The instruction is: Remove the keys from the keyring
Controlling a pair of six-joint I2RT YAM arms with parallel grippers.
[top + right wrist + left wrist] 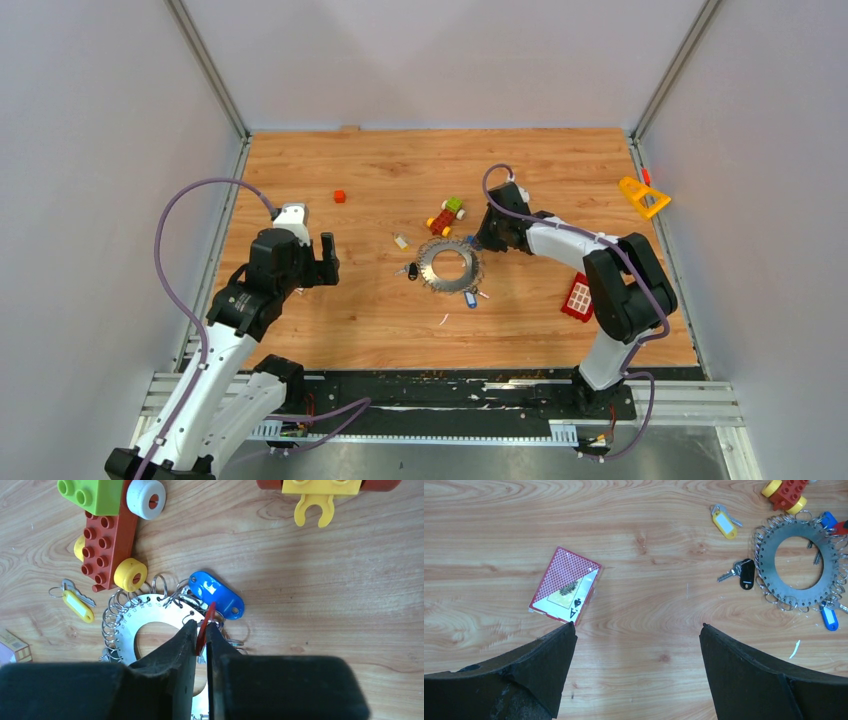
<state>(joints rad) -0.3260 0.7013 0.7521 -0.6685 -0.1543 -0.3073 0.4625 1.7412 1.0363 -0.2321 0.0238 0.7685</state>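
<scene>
The right hand (pixel 201 632) is pinching the red key (pixel 207 616) by its plastic head, with its jaws nearly closed on it. The key is standing on edge at the rim of the keyring (pixel 142 611), and its long axis is running away from the fingers, leaning slightly right. The ring is lying flat on the table (pixel 350 320), right under this hand, so this arm is the nearer one. I'd judge the pull needs to go outward, away from the hole. A blue key (pixel 217 594) is lying just beside the red one, pointing out to the right. The left hand (pixel 636 630) is hanging wide open and empty, well off to the ring's left.
</scene>
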